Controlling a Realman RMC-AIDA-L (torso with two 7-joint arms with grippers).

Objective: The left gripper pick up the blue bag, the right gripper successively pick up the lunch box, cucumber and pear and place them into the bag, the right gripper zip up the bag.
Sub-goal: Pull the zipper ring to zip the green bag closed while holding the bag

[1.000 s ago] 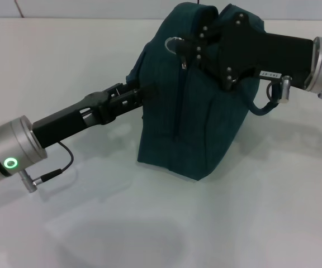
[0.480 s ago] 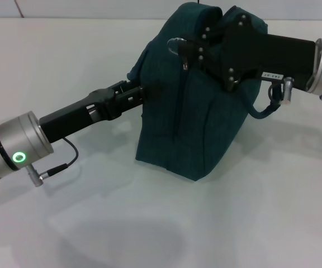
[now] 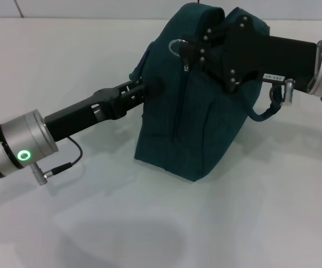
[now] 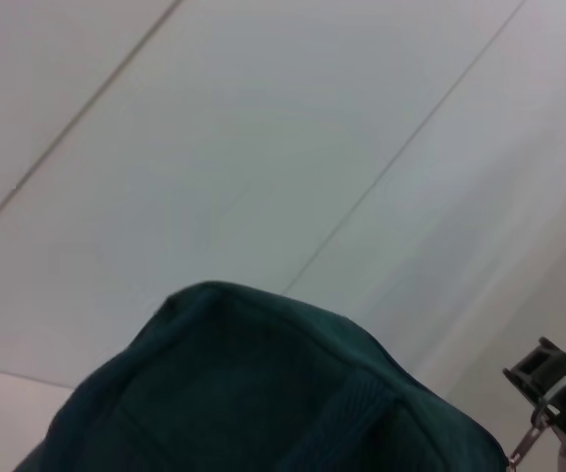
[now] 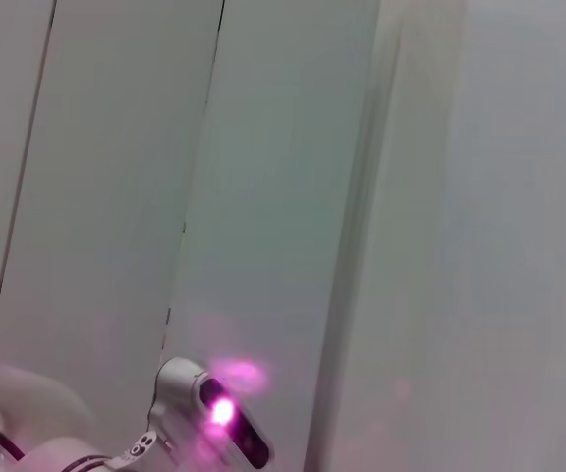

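1. Zipping is judged to be the step in hand: the blue bag [image 3: 192, 111] is seen standing upright on the white table [image 3: 150, 223], and neither lunch box, cucumber nor pear is to be found anywhere around it, so they are presumed to be inside, though this cannot be confirmed.

2. The right gripper [image 3: 192, 51] is placed at the top of the bag, on its near face, where the silver ring pull [image 3: 176, 46] of the zipper is seen. The fingers are drawn narrow about the pull and appear to be pinching it, though the contact itself is partly hidden by the black claw.

3. The left gripper [image 3: 144, 89] is pressed against the bag's left side, about halfway up. Its fingertips are sunk into the fabric fold, so whether cloth is clamped or merely touched cannot be told.

4. Below the ring pull, the seam down the bag's near face looks joined, though the zipper teeth cannot be made out.

5. One loop handle [image 3: 264, 109] is seen hanging off the bag's right side, beneath the right wrist, clear of the zipper.

6. For the next move, a steady pull along the zipper line would be called for, with the bag braced from the left so that it is not tipped or dragged.
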